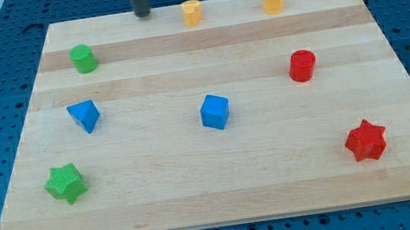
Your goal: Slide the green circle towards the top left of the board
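While the green circle [84,58] sits near the view's upper left of the wooden worktop [276,169], the rod's lower end, my tip [142,14], rests at the top edge of the board, up and to the view's right of that block and well apart from it, touching nothing. This end effector has no jaws to open or close; it is a plain dark rod and it holds nothing, only able to shove. The green circle looks like a small, stiff, light plastic cylinder, likely to slide easily on the smooth wood and not at all fragile. Being round, it may roll off to one side of the tip unless pushed squarely, so contact would best be made on its lower right side, in line with the corner it is meant to reach. It has only a short way left to go, by my reckoning. Counting the pieces: two green blocks, the circle and a green star [66,183] low on the view's left; two blue, a blue pyramid-like block [84,115] and a blue cube [215,111]; two red, a red cylinder [302,65] and a red star [365,140]; and two yellow blocks [191,12] along the top, eight altogether.
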Robot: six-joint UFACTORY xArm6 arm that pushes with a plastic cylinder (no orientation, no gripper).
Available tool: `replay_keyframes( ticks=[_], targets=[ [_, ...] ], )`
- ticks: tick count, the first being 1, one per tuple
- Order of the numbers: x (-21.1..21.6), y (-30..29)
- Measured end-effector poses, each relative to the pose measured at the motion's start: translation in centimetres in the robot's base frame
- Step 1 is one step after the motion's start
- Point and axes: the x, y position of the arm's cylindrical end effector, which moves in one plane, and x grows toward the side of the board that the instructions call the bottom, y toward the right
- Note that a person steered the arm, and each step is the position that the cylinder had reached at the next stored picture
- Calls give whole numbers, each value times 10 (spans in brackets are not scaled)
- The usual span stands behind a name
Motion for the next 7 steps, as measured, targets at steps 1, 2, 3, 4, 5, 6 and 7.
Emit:
replay_keyframes(
  ticks=[1, 2, 3, 4, 5, 6, 7],
  targets=[
    [0, -53],
    [0, -98],
    [0, -119],
    [3, -124],
    [37, -66],
    [79, -16],
    [122, 14]
  ],
)
